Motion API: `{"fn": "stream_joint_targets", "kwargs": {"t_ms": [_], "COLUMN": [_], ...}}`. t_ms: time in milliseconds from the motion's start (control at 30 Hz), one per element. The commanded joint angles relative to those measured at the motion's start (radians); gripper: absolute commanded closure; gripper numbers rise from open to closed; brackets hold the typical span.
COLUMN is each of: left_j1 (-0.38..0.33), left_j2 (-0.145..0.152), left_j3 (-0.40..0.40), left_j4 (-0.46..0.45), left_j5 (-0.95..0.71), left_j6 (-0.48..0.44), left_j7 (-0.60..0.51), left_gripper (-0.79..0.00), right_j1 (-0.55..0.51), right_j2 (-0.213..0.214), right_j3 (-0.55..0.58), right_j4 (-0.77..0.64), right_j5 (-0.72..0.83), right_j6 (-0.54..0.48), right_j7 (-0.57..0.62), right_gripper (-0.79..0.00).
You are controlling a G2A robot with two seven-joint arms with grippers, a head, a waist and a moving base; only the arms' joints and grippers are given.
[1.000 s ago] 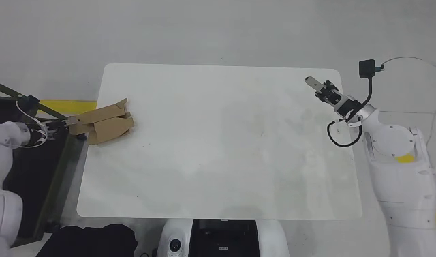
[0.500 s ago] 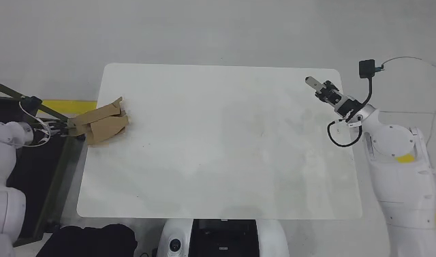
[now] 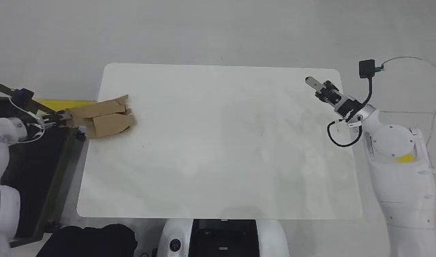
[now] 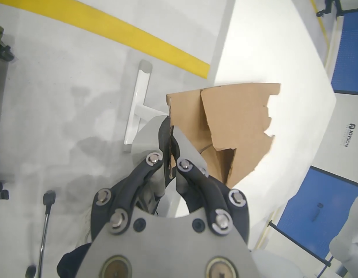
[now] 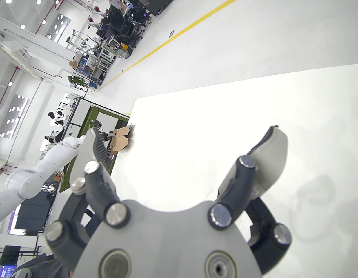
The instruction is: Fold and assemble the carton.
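A flat, partly folded brown carton [image 3: 102, 118] hangs over the left edge of the white table [image 3: 225, 155]. My left gripper [image 3: 63, 118] is just off that edge, shut on one cardboard flap of the carton [image 4: 225, 125], which sticks out from between its fingers [image 4: 179, 146]. The carton's free flaps point toward the table's middle. My right gripper [image 3: 312, 81] hovers over the table's far right corner, open with nothing between its fingers [image 5: 271, 148]. From there the carton [image 5: 121, 140] is small and far across the table.
A dark green framed cart [image 3: 41, 182] stands beside the table's left edge under my left arm. A yellow floor line [image 4: 103, 27] runs past that corner.
My left gripper has moved slightly up and toward the table's far side with the carton, and the carton has turned to point more squarely across the table edge. The right arm has not moved.
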Motion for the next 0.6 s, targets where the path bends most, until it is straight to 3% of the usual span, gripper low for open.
{"fn": "stream_joint_targets", "kwargs": {"t_ms": [0, 233, 567], "left_j1": [-0.005, 0.026, 0.071], "left_j2": [0.006, 0.009, 0.003], "left_j3": [-0.019, -0.046, 0.013], "left_j4": [-0.004, -0.122, -0.367], "left_j5": [-0.045, -0.2, -0.372], "left_j6": [-0.033, -0.025, 0.062], "left_j7": [-0.024, -0.082, -0.169], "left_gripper": [0.0, 0.0, 0.0], "right_j1": [0.0, 0.0, 0.0], "right_j2": [0.0, 0.0, 0.0], "right_j3": [0.0, 0.0, 0.0], "right_j4": [0.0, 0.0, 0.0], "right_j5": [0.0, 0.0, 0.0], "right_j6": [0.0, 0.0, 0.0], "right_j7": [0.0, 0.0, 0.0], "right_gripper": [-0.785, -0.785, -0.785]}}
